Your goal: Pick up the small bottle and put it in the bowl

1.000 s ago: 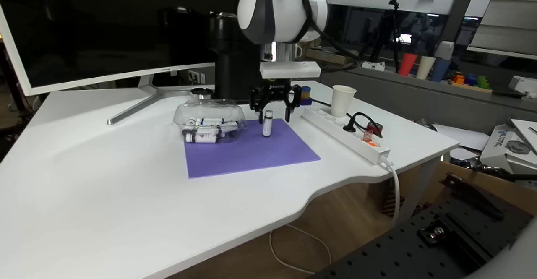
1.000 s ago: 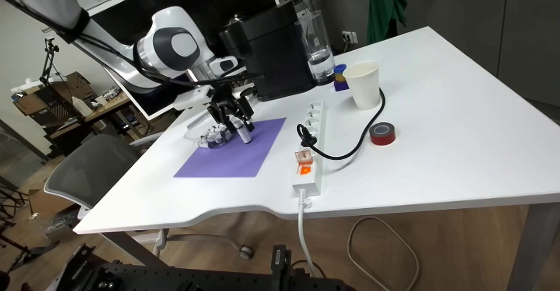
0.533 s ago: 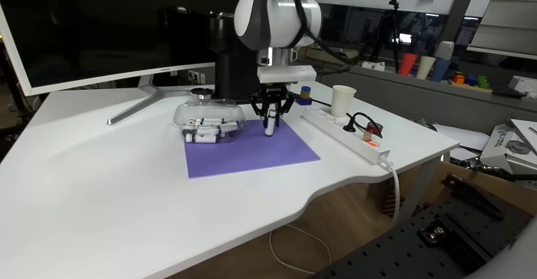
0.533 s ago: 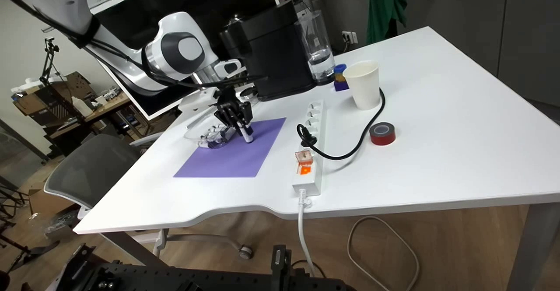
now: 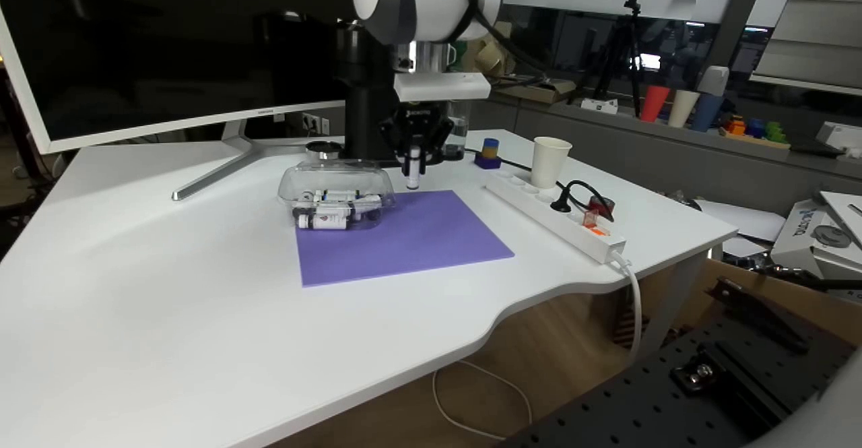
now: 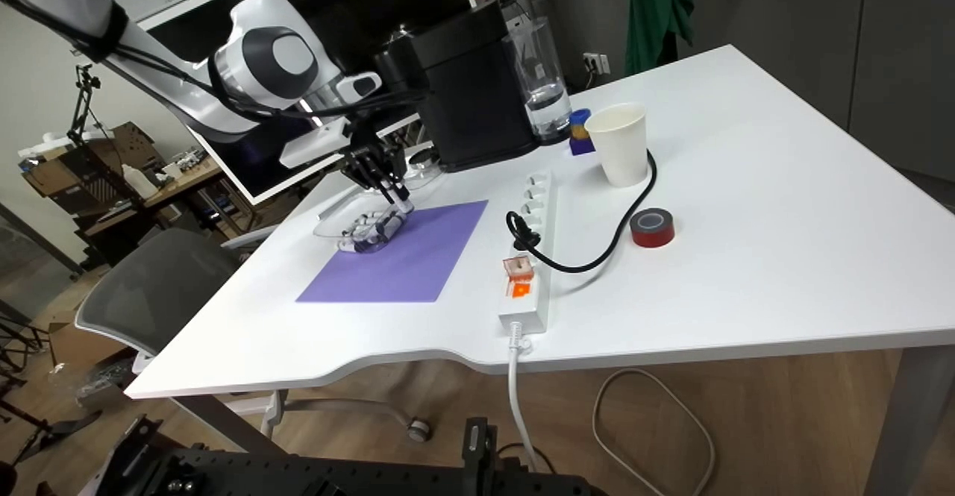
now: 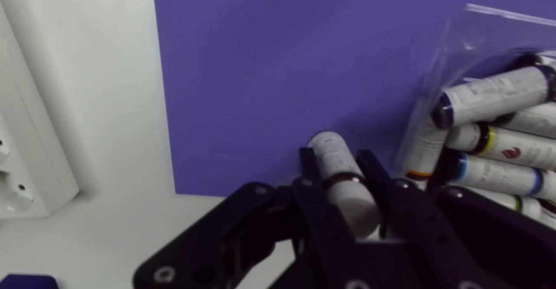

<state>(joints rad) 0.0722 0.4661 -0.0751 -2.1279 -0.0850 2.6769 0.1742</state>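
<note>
In an exterior view, the gripper (image 5: 413, 164) is clamped on the small bottle (image 5: 413, 177), which hangs nearly upright, off the surface, seen against the table (image 5: 155, 279) just past the far edge of the purple mat (image 5: 404, 249). The bowl (image 5: 363, 177), a clear plastic dish with several lying bottles (image 5: 330, 221) inside, stands across the mat's left edge, near the held bottle but apart from it. A band of white table parts the mat's right edge from the power strip (image 5: 559, 222), and a wider stretch runs from the mat to the front edge. Behind rises a large monitor (image 5: 188, 44); coloured cups (image 5: 653, 103) stand farther back on the right. In an exterior view, the held bottle's lower end meets the bowl's outline, so the gap there cannot be told. Right of the power strip are a paper cup (image 6: 618, 149) and a roll of red tape (image 6: 653, 238); a mesh chair (image 6: 160, 287) beyond the table's left edge and a green cloth (image 6: 658, 11) hanging by grey panels (image 6: 776, 26) show only here. In the wrist view, both fingers (image 7: 309, 165) press the bottle's sides over the mat, near its lower edge; white table spans from the mat's left edge to the power strip's end. The bowl lies close on the right, and yellow and blue rings on its bottles show clearly.
</note>
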